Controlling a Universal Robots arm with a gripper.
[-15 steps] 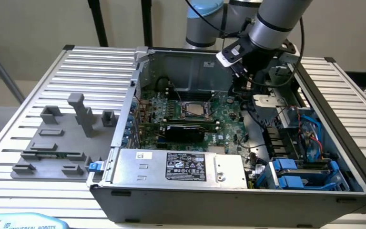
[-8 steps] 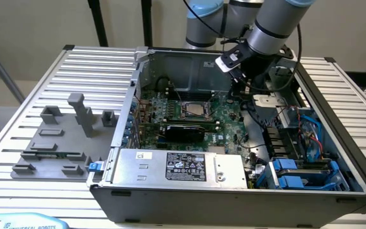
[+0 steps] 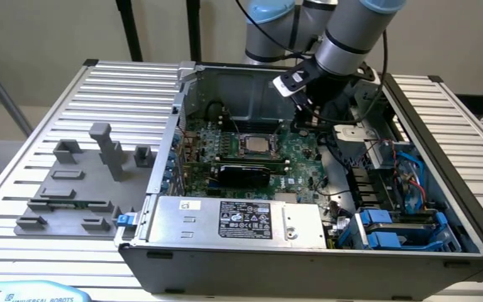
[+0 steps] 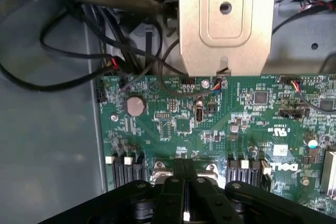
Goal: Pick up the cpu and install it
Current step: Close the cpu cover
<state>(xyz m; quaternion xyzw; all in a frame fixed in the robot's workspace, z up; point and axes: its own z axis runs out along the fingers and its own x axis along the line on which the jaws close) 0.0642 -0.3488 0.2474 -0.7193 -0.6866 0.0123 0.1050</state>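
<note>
The arm (image 3: 342, 44) is coming down from 12 o'clock in the exterior view and is reaching into the open computer case (image 3: 266, 274). The case is lying on a ribbed metal table (image 3: 124, 88). The claw (image 3: 309, 121) is hanging low over the green board (image 3: 300, 171), close to the far wall of the case.

In the wrist view the claw (image 4: 185, 170) is clenched. Its two black fingers (image 4: 176, 184) are pressing flat against each other, and nothing is sitting between them. Beyond the fingertips the green board (image 4: 236, 124) is lying with a round coin battery (image 4: 136, 106) on it. A bundle of black cables (image 4: 121, 40) and a pale metal bracket (image 4: 226, 24) are lying past the edge of the board.

The cpu (image 3: 258, 146) is lying flat inside the dark square socket frame (image 3: 237, 141), near the middle of the board. In the exterior view it is sitting at about 8 o'clock from the claw, near it but apart from it.

At 6 o'clock from the cpu, a silver power box (image 3: 237, 220) with a black label is filling the near part of the case. At about 4 o'clock, blue drive holders (image 3: 392, 233) are standing in the corner. Outside the case, at 9 o'clock, grey plastic blocks (image 3: 99, 157) are standing on the table.
</note>
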